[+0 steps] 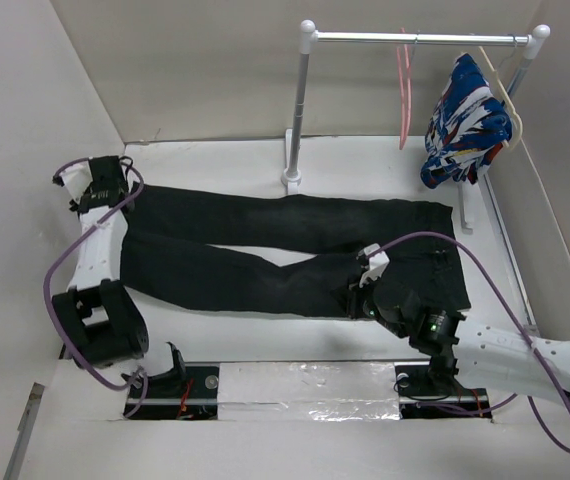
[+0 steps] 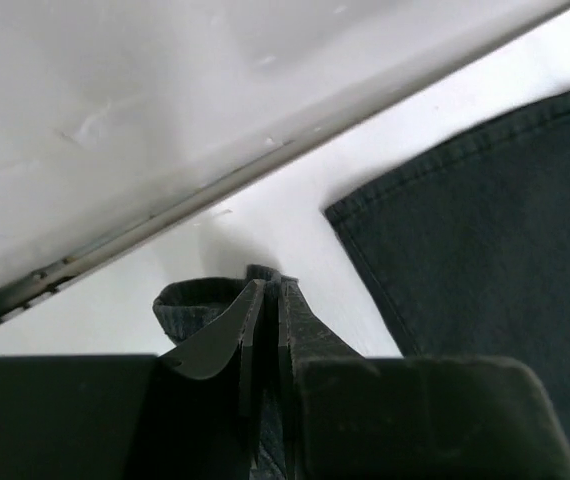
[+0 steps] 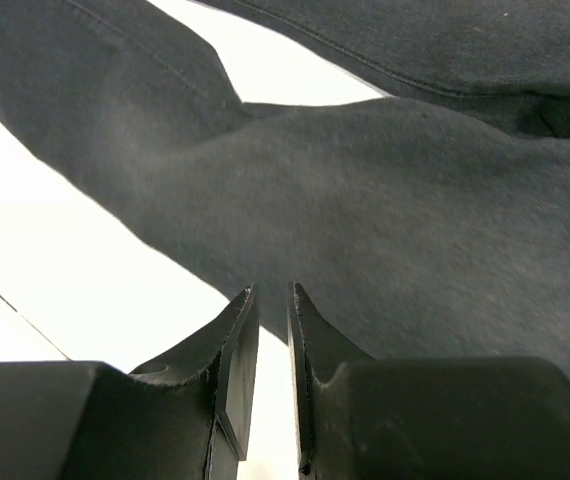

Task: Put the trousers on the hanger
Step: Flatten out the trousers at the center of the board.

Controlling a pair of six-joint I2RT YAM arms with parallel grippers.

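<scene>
Light was bright and even. Silver tape [image 1: 310,392] shone at the bottom middle. Wrist pictures blurred low down; the trousers [image 2: 495,230] looked sharp.

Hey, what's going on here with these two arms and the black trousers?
Two robot arms are working on the black trousers, which lie spread flat on the table. The left gripper has pinched the cuff of one leg. The right gripper, fingers almost together with no cloth between them, sits at the near edge of the trousers by the thigh. The pink hanger hangs bare on the rail, untouched.
</scene>
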